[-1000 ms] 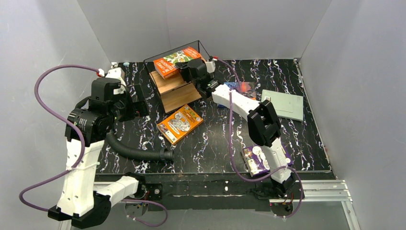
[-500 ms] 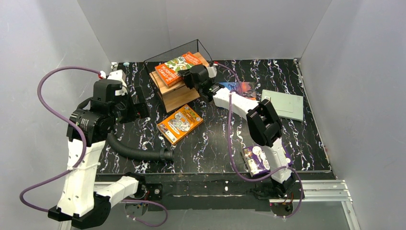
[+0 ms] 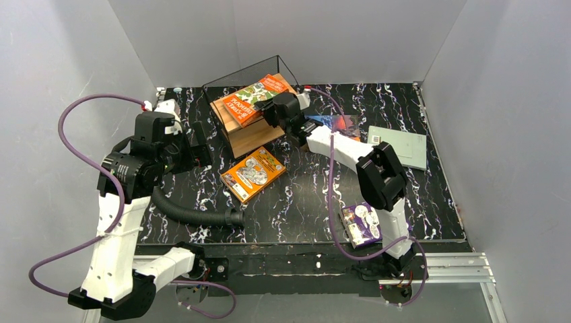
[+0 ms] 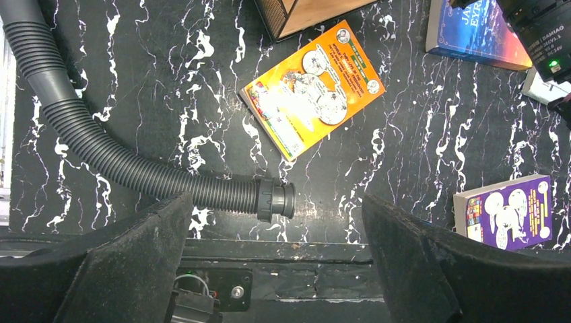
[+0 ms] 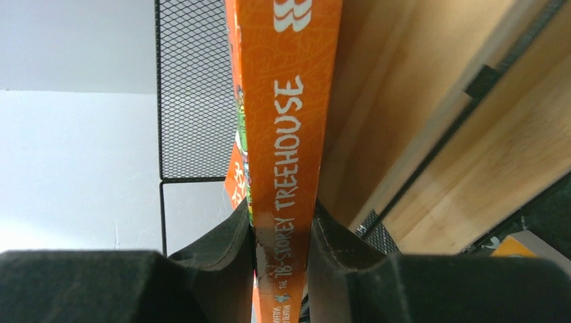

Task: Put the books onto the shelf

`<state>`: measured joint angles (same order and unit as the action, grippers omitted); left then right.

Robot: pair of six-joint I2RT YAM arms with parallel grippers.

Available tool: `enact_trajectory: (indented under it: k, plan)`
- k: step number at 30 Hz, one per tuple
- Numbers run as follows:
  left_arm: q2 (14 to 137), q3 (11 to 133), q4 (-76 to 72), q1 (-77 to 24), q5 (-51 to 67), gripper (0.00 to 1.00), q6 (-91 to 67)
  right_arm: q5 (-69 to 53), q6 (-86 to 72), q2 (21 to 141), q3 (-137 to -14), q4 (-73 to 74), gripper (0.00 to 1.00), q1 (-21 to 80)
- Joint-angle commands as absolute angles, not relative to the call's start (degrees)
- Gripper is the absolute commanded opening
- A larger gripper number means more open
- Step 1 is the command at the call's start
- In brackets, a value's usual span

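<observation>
Red-green book [image 3: 254, 94] sits at shelf [image 3: 250, 137] top board, far-left of R gripper [image 5: 281, 249], which is clamped on its spine end. Long axis points straight out from gripper. L gripper [image 4: 277, 256] agape, empty, farther off.

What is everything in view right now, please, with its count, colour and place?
shelf: one, black wire, pale wood, far middle.
red-green book: one, at shelf top, in right claw.
orange book: one, before the shelf.
blue book: one, right of shelf.
grey-green book: one, far right.
purple book: one, near right edge.
hose: one, dark grey, near left.
table: one, black, white-veined.
left claw: one, black, open, left of shelf.
right claw: one, black, shut on red-green book.
</observation>
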<state>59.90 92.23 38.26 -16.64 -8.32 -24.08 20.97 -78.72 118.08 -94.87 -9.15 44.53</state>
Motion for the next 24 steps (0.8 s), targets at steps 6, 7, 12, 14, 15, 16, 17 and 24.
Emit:
enact_trajectory:
  k: [6,7,12,14,15,16,17,24]
  plan:
    - [59.5,91.8,40.2,-16.9,-8.5,0.98,-23.9,15.5,-78.1,120.5,-103.4,-7.2,0.59,43.7]
    - [59.6,91.7,40.2,-16.9,-8.5,0.98,-23.8,15.6,-78.4,119.7,-102.8,-6.8,0.69,43.7]
    - [59.9,91.5,39.9,-16.8,-7.8,0.98,-24.1,15.2,-80.5,116.9,-99.9,-4.2,0.84,43.6]
    - [60.1,91.3,39.7,-16.8,-7.5,0.98,-24.3,14.4,-80.8,115.8,-97.9,-5.6,0.85,43.6]
    - [60.1,91.3,39.6,-16.8,-7.3,0.98,-24.4,14.2,-80.9,115.3,-97.1,-5.9,0.85,43.6]
    - [60.2,91.1,39.5,-16.9,-7.2,0.98,-24.5,13.9,-80.9,114.8,-96.4,-6.2,0.85,43.6]
    - [60.2,91.1,39.5,-16.9,-7.1,0.98,-24.6,13.6,-80.9,114.4,-95.8,-6.1,0.85,43.6]
    - [60.2,90.3,39.3,-16.8,-6.8,0.98,-25.0,12.0,-76.5,112.8,-94.7,-4.3,0.85,43.7]
